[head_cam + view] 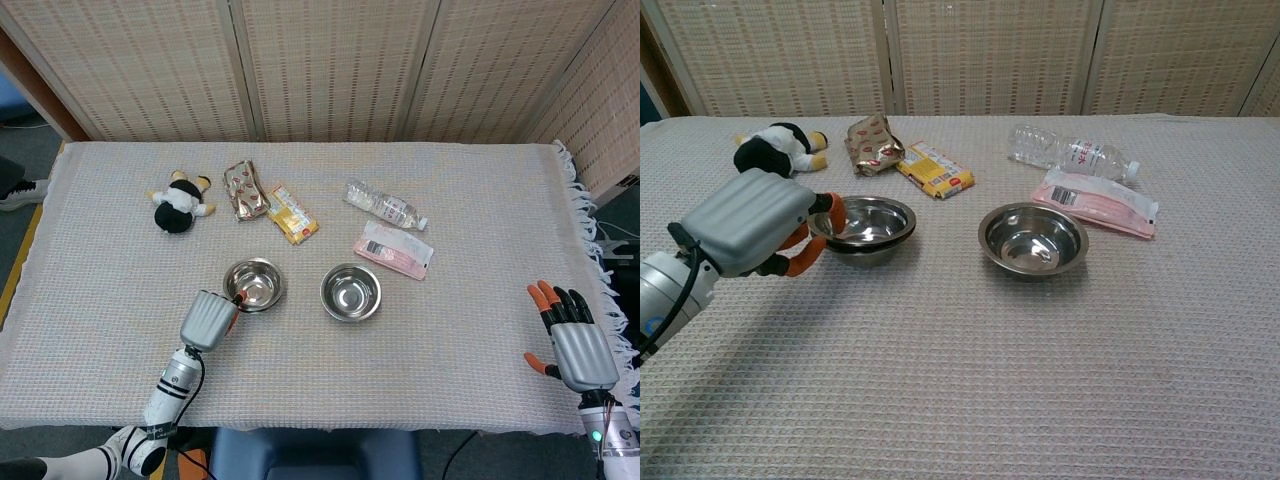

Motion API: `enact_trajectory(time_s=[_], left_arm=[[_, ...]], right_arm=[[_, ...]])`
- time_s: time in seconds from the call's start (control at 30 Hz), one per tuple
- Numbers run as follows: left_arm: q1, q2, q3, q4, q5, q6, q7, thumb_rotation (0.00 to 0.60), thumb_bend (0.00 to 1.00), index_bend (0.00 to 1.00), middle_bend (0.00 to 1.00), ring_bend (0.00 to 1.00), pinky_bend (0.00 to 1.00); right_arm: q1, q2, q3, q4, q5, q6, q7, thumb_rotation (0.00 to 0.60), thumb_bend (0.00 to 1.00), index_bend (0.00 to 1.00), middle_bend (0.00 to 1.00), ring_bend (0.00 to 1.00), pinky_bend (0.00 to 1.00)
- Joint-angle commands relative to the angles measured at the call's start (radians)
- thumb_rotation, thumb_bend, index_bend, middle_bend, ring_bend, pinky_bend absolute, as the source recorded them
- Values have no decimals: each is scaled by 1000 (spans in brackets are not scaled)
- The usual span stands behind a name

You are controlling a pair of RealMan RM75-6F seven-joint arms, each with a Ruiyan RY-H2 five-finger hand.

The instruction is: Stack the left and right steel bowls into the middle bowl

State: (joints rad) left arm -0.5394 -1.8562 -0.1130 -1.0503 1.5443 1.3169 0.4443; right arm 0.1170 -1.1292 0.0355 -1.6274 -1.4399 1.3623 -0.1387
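Note:
Three steel bowls show on the cloth. The left bowl [253, 282] [872, 219] sits nested in the middle bowl, whose rim [868, 250] shows just beneath it. My left hand [210, 318] [755, 222] still pinches the left bowl's near-left rim with its orange fingertips [832, 213]. The right bowl [350, 291] [1032, 238] stands alone and empty to the right of the stack. My right hand [578, 345] hovers at the table's right edge, fingers apart, holding nothing; the chest view does not show it.
Behind the bowls lie a plush toy [179, 203], a gold snack packet [245, 190], a yellow packet [292, 213], a plastic bottle [385, 206] and a pink packet [394, 250]. The woven cloth [450, 330] covers the table; wicker screens stand behind.

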Motion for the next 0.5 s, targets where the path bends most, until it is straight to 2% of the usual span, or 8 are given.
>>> enact_trajectory(time_s=[0.03,0.17,0.27,0.33,0.37,0.43,0.47,0.5], left_arm=[[3,12,4,-26,5,9,1,600,535,246,1000,1000,1000],[10,44,11,-79,0,6,4,600,499,151,1000,1000,1000],[38,108,26,-156,-2,24,-9,600,483,113,992,1000,1000],[76,178,47,-226,-5,49,-41,600,467,104,892,953,990],[97,214,60,-254,-11,58,-56,600,462,100,830,909,972],[143,289,88,-308,-30,74,-81,600,456,88,590,661,827],[175,338,104,-341,-44,89,-104,600,455,83,521,570,766],[200,368,113,-361,-54,106,-127,600,453,75,422,431,660]], right_arm=[[1,-1,0,1,1,-1,-1,600,83,0,0,0,0],[3,-13,1,10,-19,12,-5,600,83,0,0,0,0],[13,-52,0,35,-52,22,-15,600,83,0,0,0,0],[37,-81,0,42,-90,12,0,600,83,0,0,0,0],[52,-97,3,49,-110,6,7,600,83,2,0,0,0],[90,-136,10,72,-149,-14,10,600,84,58,0,0,0],[118,-164,18,89,-165,-34,-9,600,87,112,0,0,0],[138,-190,24,102,-174,-50,-27,600,104,192,0,0,0]])
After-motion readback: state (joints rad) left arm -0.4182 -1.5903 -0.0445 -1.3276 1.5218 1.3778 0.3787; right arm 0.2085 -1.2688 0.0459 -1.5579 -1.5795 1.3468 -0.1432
